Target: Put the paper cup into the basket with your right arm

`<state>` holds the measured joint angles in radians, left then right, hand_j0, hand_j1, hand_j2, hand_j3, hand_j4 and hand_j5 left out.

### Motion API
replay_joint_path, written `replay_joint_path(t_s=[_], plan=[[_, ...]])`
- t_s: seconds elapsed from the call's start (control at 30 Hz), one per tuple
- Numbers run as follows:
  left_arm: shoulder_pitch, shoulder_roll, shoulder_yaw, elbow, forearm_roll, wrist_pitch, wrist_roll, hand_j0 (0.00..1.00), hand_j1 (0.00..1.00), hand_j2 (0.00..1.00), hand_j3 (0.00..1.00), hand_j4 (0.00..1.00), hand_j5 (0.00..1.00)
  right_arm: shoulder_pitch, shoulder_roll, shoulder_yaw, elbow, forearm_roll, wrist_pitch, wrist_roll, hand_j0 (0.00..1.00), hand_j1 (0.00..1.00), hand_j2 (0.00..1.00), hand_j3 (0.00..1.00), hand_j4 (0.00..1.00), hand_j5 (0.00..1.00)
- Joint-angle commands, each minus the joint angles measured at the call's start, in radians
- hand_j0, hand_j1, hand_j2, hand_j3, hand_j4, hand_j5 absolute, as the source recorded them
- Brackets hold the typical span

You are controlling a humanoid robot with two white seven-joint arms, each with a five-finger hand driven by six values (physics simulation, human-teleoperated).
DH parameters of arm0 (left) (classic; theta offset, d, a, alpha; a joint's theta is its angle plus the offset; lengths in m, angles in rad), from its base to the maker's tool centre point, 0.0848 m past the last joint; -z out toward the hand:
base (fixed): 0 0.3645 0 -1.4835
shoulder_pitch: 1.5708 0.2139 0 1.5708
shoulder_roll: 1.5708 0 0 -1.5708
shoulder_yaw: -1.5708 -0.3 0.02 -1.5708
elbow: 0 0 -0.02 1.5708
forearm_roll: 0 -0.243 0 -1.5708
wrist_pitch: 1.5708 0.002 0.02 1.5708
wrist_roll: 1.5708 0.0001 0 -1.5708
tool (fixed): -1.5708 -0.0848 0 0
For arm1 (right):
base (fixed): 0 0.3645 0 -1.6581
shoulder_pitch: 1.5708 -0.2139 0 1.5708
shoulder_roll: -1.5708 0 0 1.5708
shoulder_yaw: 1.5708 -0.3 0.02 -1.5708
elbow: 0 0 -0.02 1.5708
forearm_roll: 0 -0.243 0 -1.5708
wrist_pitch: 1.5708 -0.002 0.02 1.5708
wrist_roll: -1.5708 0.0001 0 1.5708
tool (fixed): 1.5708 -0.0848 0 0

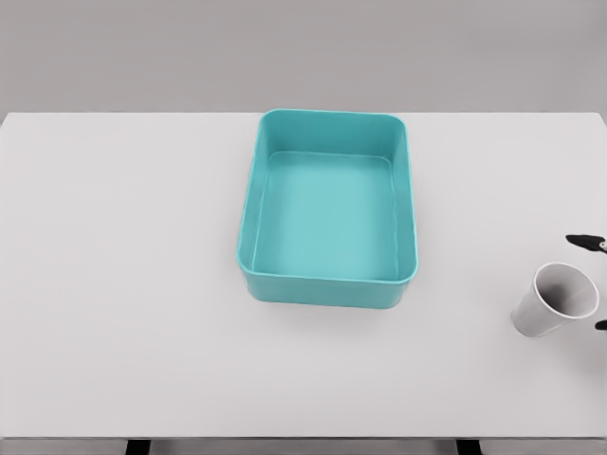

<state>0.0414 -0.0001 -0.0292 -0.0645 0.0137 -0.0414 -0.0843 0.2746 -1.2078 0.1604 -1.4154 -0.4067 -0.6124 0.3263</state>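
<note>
A teal basket (329,220) sits mid-bench (123,284), empty. Well right of it, a white paper cup (555,300) stands upright near the edge. Dark right-hand fingers (588,243) peek in beside it; whether they are spread or curled cannot be told.

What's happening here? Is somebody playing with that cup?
A robot is about to move a white paper cup into the teal basket. The cup sits on the white table near the right edge, apart from the basket, which has nothing in it. Only dark fingertips of one hand peek in beside the cup; nothing holds it yet.
</note>
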Motion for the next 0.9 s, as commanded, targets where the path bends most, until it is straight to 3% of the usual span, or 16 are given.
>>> replay_joint_path(t_s=[0.0,0.47,0.87], plan=[[0.000,0.000,0.000,0.000,0.000,0.000,0.000,1.00,1.00,1.00,1.00,1.00,1.00,0.000,0.001,-0.001,0.000,-0.011,0.002,-0.012,1.00,1.00,1.00,1.00,1.00,1.00],[0.000,0.000,0.000,0.000,0.000,0.000,0.000,1.00,1.00,1.00,1.00,1.00,1.00,0.051,0.019,0.004,-0.025,-0.015,0.002,-0.012,1.00,1.00,1.00,1.00,1.00,1.00],[0.000,0.000,0.000,0.000,0.000,0.000,0.000,1.00,1.00,1.00,1.00,1.00,1.00,0.051,0.031,0.004,-0.053,-0.015,0.002,-0.024,1.00,1.00,1.00,1.00,1.00,1.00]])
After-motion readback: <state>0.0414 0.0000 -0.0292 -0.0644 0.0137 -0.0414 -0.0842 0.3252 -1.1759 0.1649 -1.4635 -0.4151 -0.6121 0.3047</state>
